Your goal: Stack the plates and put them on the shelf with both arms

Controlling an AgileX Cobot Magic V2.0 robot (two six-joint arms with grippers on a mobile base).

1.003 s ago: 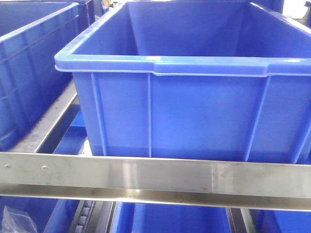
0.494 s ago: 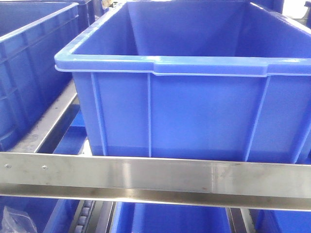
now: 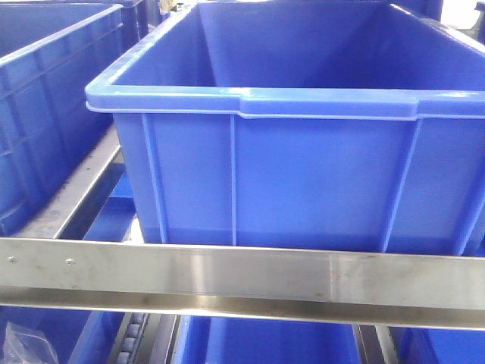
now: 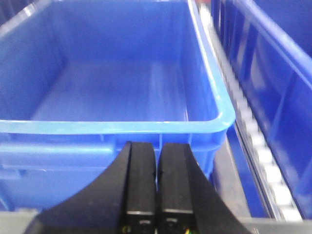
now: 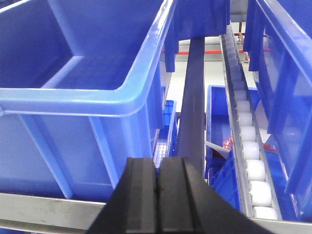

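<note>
Nothing has moved since the earlier front frames: crate, bar and bag sit exactly as they did 1 second ago.

From the front view, a big blue crate [image 3: 303, 144] stands on the shelf [image 3: 242, 277], just behind its brushed steel front bar. A second blue crate [image 3: 45, 98] sits to its left, apart from it, with a steel rail [image 3: 76, 193] running between them. Below the bar more blue crates show, and a crumpled clear bag [image 3: 26, 345] lies at the lower left corner.

The left gripper [image 4: 157, 187] has its 2 black fingers pressed together with nothing between them, pointing at the near wall of an open blue crate [image 4: 112, 126]; a roller rail [image 4: 258, 156] runs along that crate's right side.

The right gripper [image 5: 157, 195] is likewise closed and empty, its fingers touching, aimed at the gap between a blue crate [image 5: 83, 97] and a row of white rollers [image 5: 248, 146].

No plates appear in any view.
</note>
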